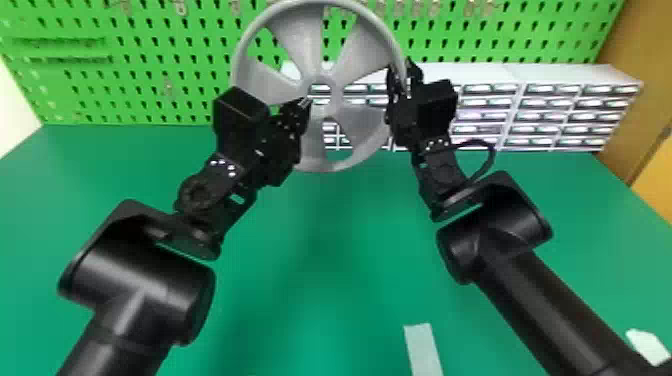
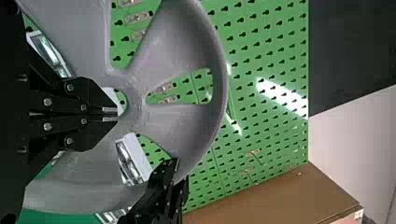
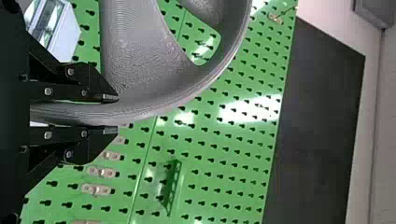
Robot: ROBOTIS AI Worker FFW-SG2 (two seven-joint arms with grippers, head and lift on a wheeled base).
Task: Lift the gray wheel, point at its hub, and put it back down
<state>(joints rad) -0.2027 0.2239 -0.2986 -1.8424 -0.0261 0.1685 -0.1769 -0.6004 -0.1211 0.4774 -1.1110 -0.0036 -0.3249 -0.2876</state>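
right end effector [image 1: 403, 74] holds gray wheel [image 1: 302, 40] (aloft).

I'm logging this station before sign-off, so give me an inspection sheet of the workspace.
Surface: green tabletop, partly hidden by the arms
Job's things: gray wheel upright, seemingly raised off the tabletop
Clutter: pale strip at the near side; white piece beside the right arm
Grippers: left gripper shut, tips by the hub; right gripper holding the rim
Cables: black cable looping beside the right wrist
Surroundings: green pegboard with metal fittings, drawer cabinets behind the wheel
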